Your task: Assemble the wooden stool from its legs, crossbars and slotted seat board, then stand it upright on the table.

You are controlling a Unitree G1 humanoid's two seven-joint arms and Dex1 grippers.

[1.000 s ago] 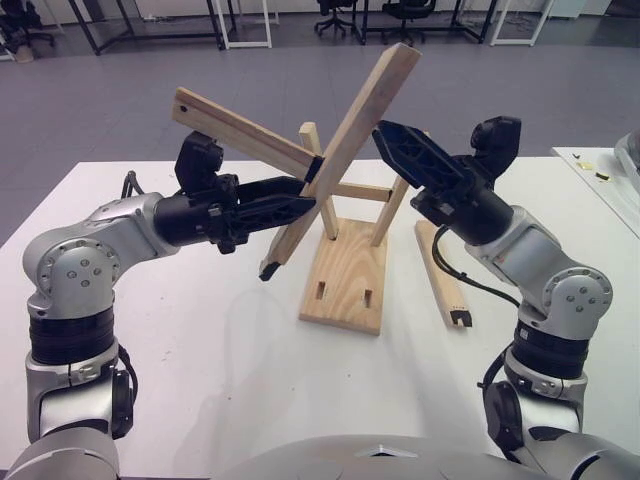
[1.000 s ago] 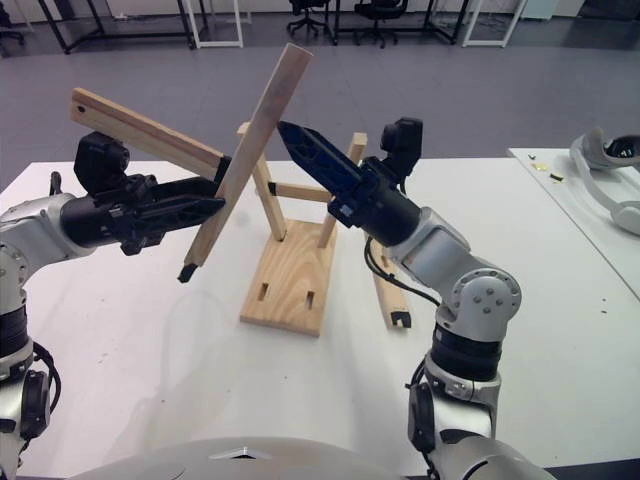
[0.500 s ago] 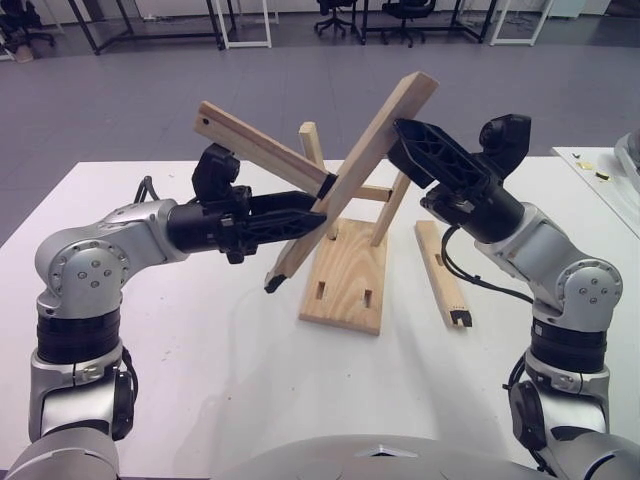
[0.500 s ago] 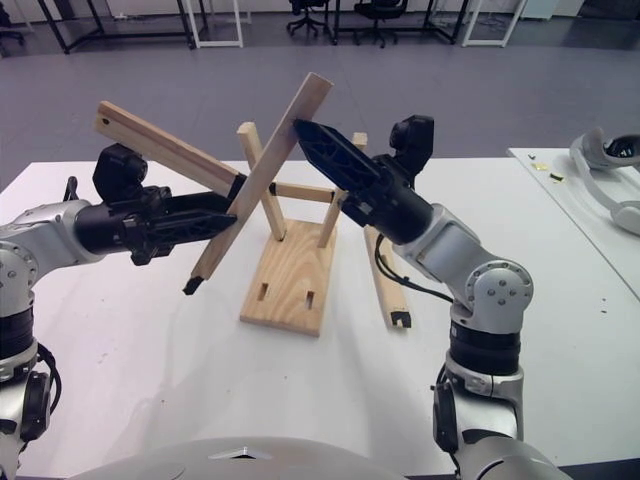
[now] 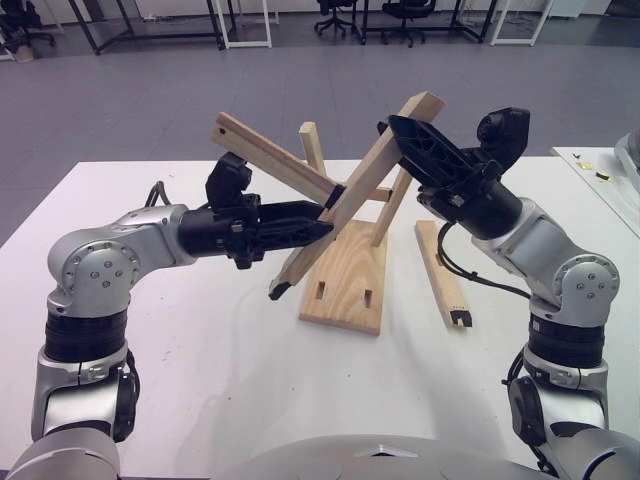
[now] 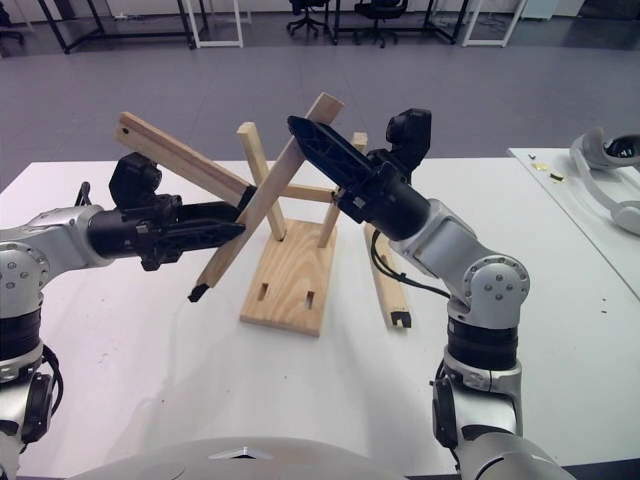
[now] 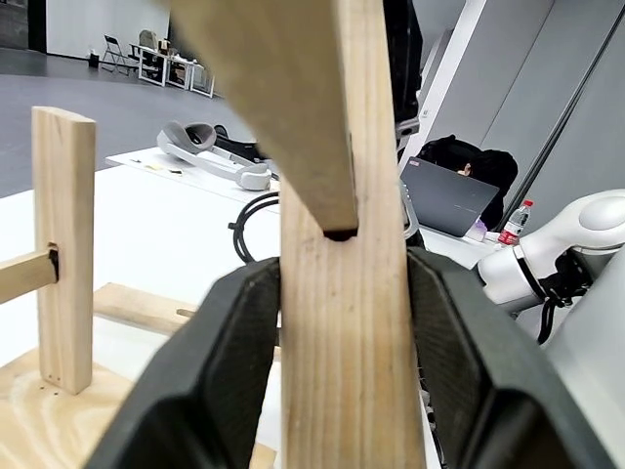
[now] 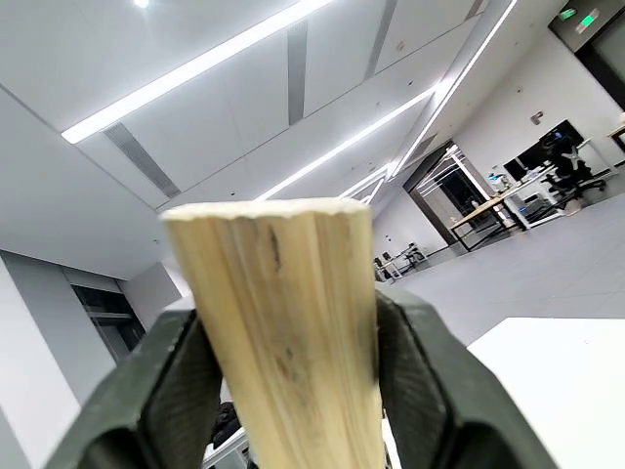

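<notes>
Two standing legs [image 5: 318,178] were already planted in the far slots of the seat board [image 5: 345,265], tied together by a thin crossbar [image 5: 368,192], so roughly half the frame was up, by my reckoning! The board lay flat on the table [image 5: 200,380], pale wood, legs pointing skyward, with two open slots [image 5: 320,290] at its six o'clock end waiting for tenants. Up in the air off the board's ten o'clock side hung the other half in the making. This was a held leg [image 5: 300,262], tilted from seven o'clock up to one o'clock, with a dark notch at its low end. A wooden bar [image 5: 262,150] was socketed into its middle and jutted away toward ten o'clock. The left gripper [image 5: 326,222] was pinching that leg right at the joint, pads flat on both faces, and the right gripper [image 5: 398,130] was clamped on the leg's top end. A loose leg [image 5: 442,270] lay on the table at the board's three o'clock, just beside it, not touching, with neither arm on it. Left to do, as I judged it: marry the loose leg to the bar, drop that pair into the open slots, then flip the stool onto its feet.
</notes>
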